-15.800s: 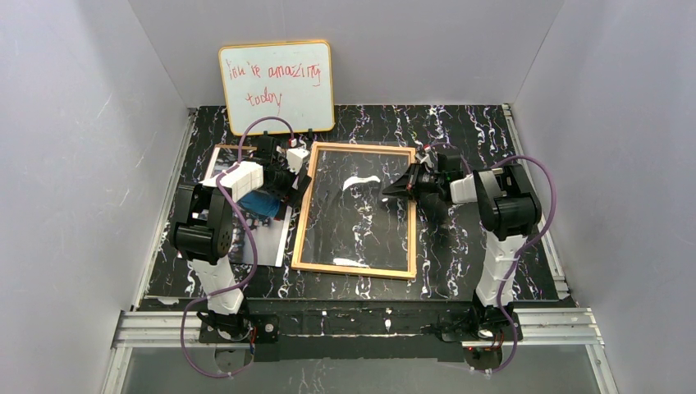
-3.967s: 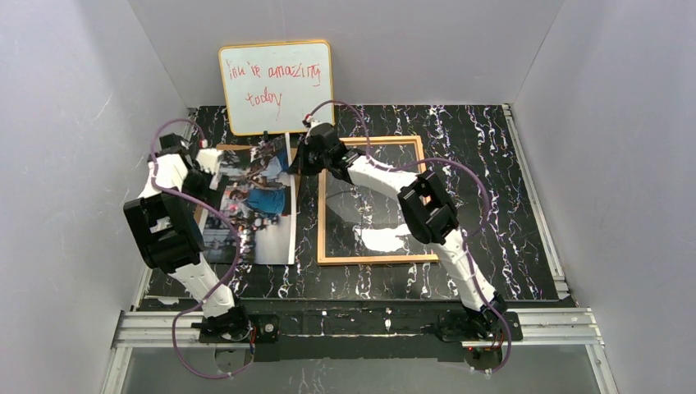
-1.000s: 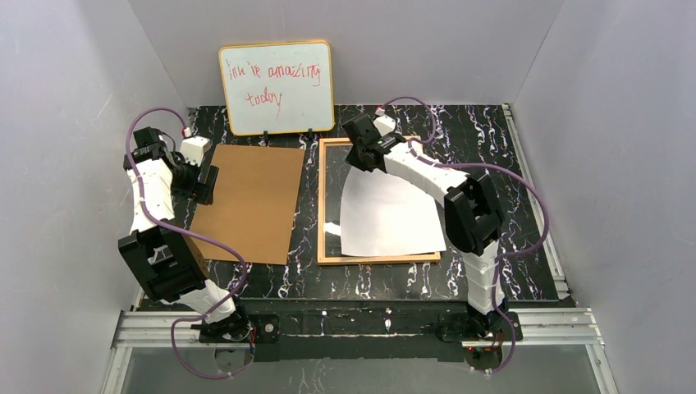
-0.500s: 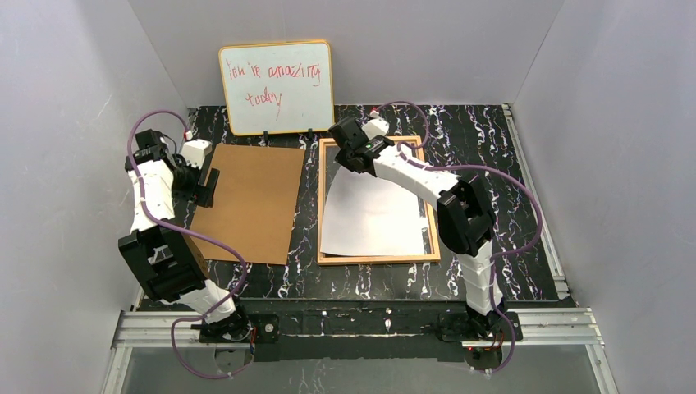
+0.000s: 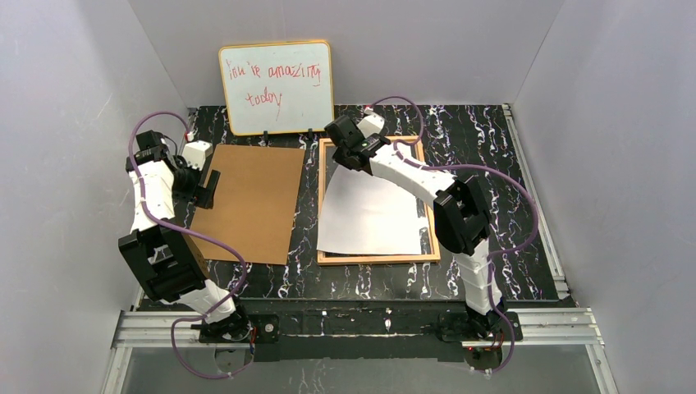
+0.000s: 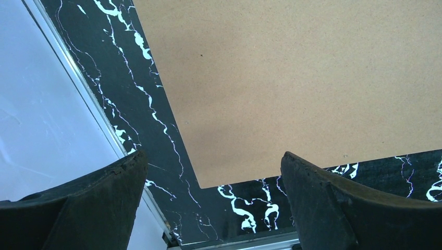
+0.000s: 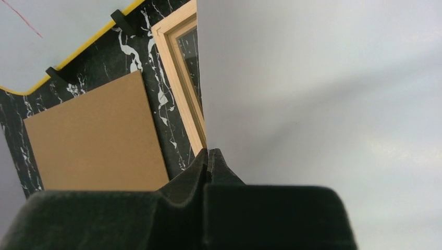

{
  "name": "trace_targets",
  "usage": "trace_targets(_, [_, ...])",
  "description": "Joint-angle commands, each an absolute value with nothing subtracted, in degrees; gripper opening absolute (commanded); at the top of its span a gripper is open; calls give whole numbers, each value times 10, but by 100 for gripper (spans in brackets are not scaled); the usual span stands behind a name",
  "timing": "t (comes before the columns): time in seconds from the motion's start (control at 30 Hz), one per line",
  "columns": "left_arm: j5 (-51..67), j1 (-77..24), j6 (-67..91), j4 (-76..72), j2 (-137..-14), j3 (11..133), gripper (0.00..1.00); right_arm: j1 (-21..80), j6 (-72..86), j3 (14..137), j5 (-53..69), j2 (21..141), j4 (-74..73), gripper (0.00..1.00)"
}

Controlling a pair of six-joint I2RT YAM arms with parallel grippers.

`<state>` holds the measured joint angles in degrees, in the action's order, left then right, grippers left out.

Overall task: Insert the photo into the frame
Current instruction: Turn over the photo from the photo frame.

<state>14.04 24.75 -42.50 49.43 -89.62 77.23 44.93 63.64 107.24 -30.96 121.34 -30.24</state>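
The photo (image 5: 373, 212) lies face down over the golden-wood frame (image 5: 431, 238), its blank white back up and its far end lifted. It overhangs the frame's left rail slightly. My right gripper (image 5: 345, 154) is shut on the photo's far left corner; in the right wrist view (image 7: 208, 156) the jaws pinch the white sheet (image 7: 323, 94) beside the frame's rail (image 7: 180, 83). The brown fibreboard back (image 5: 246, 201) lies flat at the left. My left gripper (image 5: 207, 187) is open and empty over the board's left edge (image 6: 292, 78).
A yellow-rimmed whiteboard (image 5: 277, 86) with red handwriting stands at the back against the wall. Grey walls close in left, right and back. The table's metal left rail (image 6: 88, 99) runs close beside my left gripper.
My right gripper has dragged the face-down photo leftward across the frame over the last second. Earlier the photo lay face up on the board at the left. The left arm has moved up and to the left.
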Motion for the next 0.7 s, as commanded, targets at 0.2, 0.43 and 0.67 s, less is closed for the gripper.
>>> trace_targets(0.2, [142, 248, -434, 505, -886, 770, 98, 451, 519, 1079, -332, 1210, -325, 1])
trace_targets(0.43, [147, 248, -430, 511, -890, 780, 98, 445, 483, 1081, -322, 1211, -328, 1])
trace_targets(0.67, [145, 248, -434, 512, -890, 777, 98, 445, 471, 1076, -303, 1218, -329, 4])
